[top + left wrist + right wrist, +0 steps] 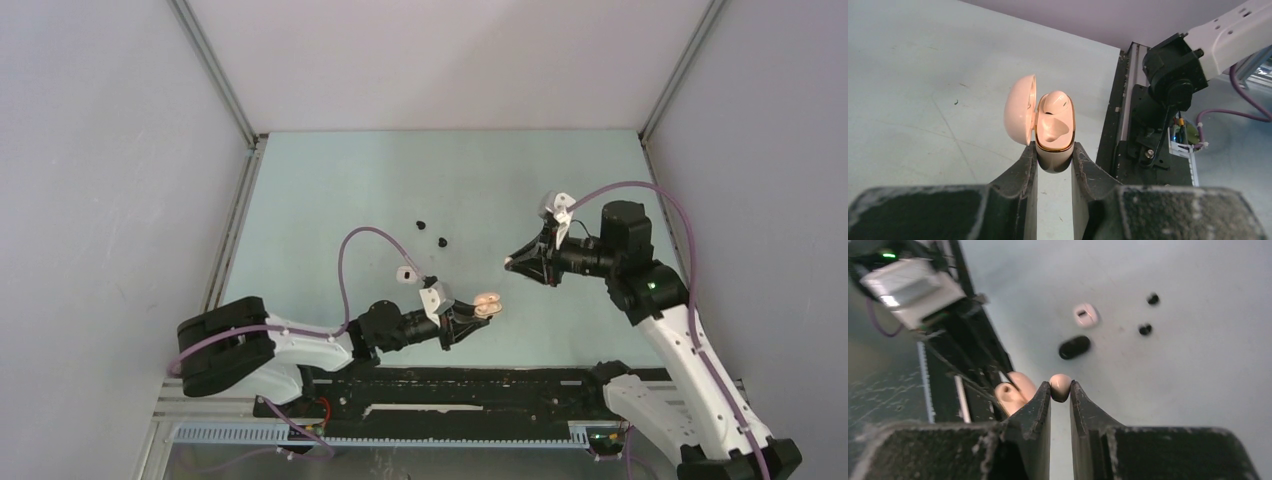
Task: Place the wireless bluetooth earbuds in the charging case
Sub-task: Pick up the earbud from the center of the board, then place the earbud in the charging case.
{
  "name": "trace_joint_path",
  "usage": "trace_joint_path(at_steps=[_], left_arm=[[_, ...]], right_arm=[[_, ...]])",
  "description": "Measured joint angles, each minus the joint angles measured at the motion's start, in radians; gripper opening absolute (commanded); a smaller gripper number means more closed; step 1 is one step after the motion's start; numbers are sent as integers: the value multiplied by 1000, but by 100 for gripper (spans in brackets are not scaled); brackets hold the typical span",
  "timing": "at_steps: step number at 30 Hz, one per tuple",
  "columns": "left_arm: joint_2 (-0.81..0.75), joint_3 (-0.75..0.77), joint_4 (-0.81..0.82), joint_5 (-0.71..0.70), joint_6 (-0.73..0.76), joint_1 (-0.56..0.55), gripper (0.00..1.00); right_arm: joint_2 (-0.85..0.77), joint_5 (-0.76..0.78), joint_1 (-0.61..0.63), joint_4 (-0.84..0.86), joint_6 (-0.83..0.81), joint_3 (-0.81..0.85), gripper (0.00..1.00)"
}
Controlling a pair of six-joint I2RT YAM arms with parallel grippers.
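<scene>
My left gripper [1054, 151] is shut on a pink charging case [1054, 131], held above the table with its lid [1019, 116] swung open to the left. One pale pink bud [1056, 101] appears seated in the far slot. My right gripper [1060, 386] is shut on a pale pink earbud [1060, 381] pinched at its fingertips. In the top view the right gripper [511, 263] hovers just up and right of the open case [487, 306]. Two black earbuds [421, 223] [442, 241] lie loose on the table farther back.
A white case [406, 273] lies on the pale green table [330, 190] by the left arm's cable. A black oval case [1074, 346] shows beside it in the right wrist view. The black rail [450, 385] runs along the near edge, and grey walls enclose the sides.
</scene>
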Motion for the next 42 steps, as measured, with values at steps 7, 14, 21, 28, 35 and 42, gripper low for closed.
trace_joint_path(at_steps=[7, 14, 21, 28, 35, 42], left_arm=[[-99, 52, -129, 39, -3, 2, 0], [-206, 68, -285, 84, -11, 5, 0], [-282, 68, -370, 81, -28, 5, 0], [-312, 68, -384, 68, -37, 5, 0], [-312, 92, -401, 45, -47, 5, 0], [-305, 112, -330, 16, -93, 5, 0]], right_arm=[[-68, -130, 111, 65, 29, 0, 0], [-82, -207, 160, 49, 25, 0, 0], [-87, -241, 173, 102, 67, 5, 0], [-3, -238, 228, 164, 78, 37, 0], [38, -235, 279, 172, 54, 38, 0], [37, -227, 288, 164, 32, 38, 0]])
